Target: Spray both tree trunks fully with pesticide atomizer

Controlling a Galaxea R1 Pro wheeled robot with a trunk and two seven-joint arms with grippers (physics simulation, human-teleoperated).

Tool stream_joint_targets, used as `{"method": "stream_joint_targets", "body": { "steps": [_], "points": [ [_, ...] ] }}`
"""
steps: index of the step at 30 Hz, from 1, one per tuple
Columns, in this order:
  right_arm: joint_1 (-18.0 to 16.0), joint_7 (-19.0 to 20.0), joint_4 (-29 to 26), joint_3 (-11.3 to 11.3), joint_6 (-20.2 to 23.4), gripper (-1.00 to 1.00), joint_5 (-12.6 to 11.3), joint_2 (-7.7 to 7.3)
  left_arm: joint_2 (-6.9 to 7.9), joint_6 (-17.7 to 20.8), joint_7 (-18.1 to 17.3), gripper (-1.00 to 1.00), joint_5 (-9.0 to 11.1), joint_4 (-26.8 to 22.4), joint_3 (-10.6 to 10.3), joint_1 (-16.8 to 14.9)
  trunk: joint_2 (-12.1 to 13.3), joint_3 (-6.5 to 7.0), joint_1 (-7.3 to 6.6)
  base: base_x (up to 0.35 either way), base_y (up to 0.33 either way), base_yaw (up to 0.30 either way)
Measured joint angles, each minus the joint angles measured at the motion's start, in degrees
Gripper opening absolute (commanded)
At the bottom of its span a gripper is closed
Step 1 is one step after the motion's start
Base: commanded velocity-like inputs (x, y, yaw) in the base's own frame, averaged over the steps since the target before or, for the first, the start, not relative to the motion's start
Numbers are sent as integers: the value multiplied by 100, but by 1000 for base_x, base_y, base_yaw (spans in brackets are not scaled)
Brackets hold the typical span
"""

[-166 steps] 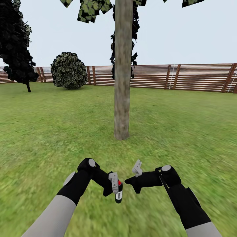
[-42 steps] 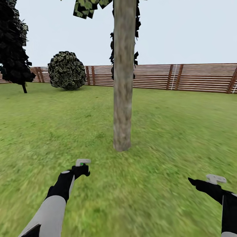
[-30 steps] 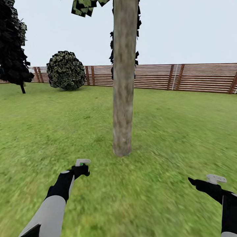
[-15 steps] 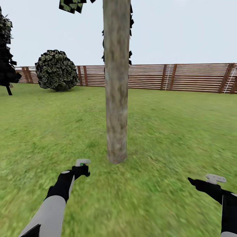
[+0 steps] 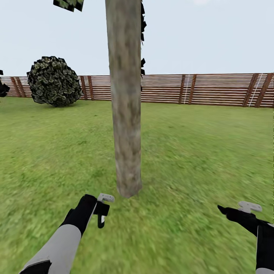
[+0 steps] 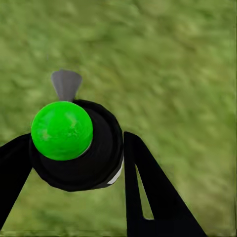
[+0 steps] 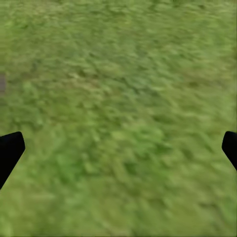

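grass fills the head view, and one tree trunk (image 5: pixel 125 114) rises from the lawn (image 5: pixel 198 152) just ahead of me, its foot near my left pincer (image 5: pixel 102 210). that pincer sits low in front of the trunk's base with the pesticide atomizer (image 5: pixel 101 217) hanging down from it as a slim black stub. i judge i hold it here so the nozzle can be brought round to the bark from close by. my right pincer (image 5: pixel 243 208) is well apart, out by the lawn's right edge, kept clear of the spraying side. a round bush (image 5: pixel 53 81) and the slatted fence (image 5: pixel 213 89) close off the far edge of the garden.

the left wrist view looks down on the atomizer's black body (image 6: pixel 84 153) with a green cap (image 6: pixel 61 130) on top, clamped between my dark fingers (image 6: pixel 148 192), which press against its sides; a grey nozzle tip (image 6: pixel 66 84) points away over the grass.

the right wrist view has blurry grass, with my finger tips (image 7: pixel 10 150) at the far sides, spread wide and holding nothing.
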Motion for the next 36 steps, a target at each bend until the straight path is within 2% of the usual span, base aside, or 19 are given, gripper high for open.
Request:
{"method": "stream_joint_targets", "body": {
  "steps": [3,6,13,21,36],
  "points": [
    [0,0,5,0,1,100,-1,0,10,357,-5,-100,1,-5,-30,0,0,-6,0,25,0,-182],
    [-2,0,6,0,0,100,-1,0,17,425,-14,-100,6,-6,-35,0,0,-17,0,5,0,-228],
    [-2,0,6,0,-1,100,0,1,15,451,-29,-100,20,-6,-37,-9,0,-26,0,32,7,-45],
    [-1,0,-2,0,-1,100,0,0,19,452,-35,-100,26,-6,-31,-16,0,-27,0,256,149,-2],
    [-3,0,-4,-17,-1,100,18,0,11,449,-36,-100,53,6,-28,-18,0,-27,0,0,0,0]
  ]
}}
